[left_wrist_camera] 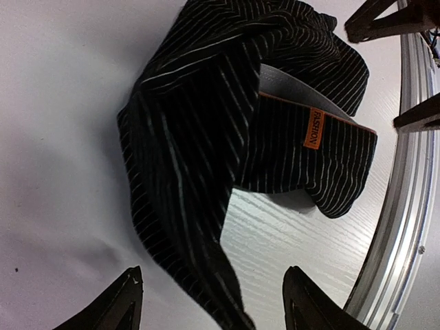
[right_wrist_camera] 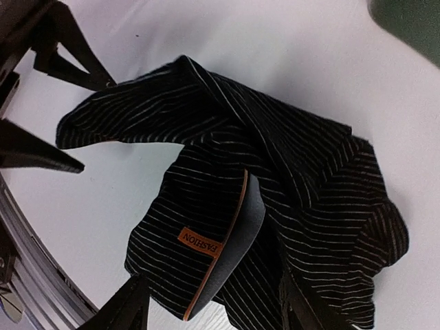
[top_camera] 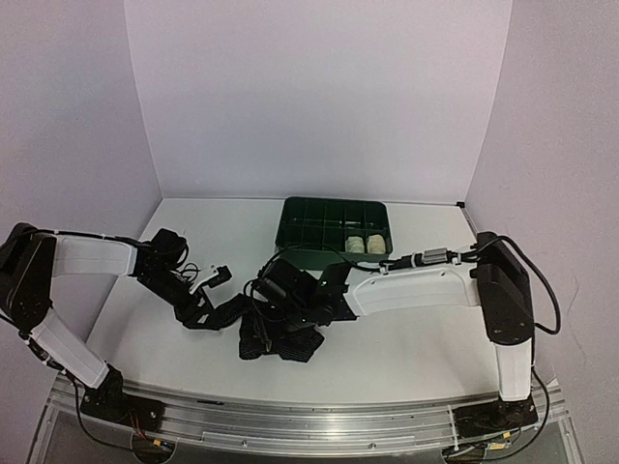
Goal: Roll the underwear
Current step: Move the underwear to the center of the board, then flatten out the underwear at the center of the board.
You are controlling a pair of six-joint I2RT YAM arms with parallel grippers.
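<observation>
The underwear in play is a black pair with thin white stripes, a grey-lined waistband and an orange "FASHION" label. It lies crumpled on the white table near the front edge. My left gripper is at its left end and open; in the left wrist view a narrow fold of the cloth runs loosely between the fingertips. My right gripper hovers open over the garment; in the right wrist view the waistband and label sit between its spread fingers.
A green divided tray stands behind the arms, with two rolled cream pieces in a right-hand compartment. The metal rail at the table's front edge is close to the garment. Purple walls surround the table.
</observation>
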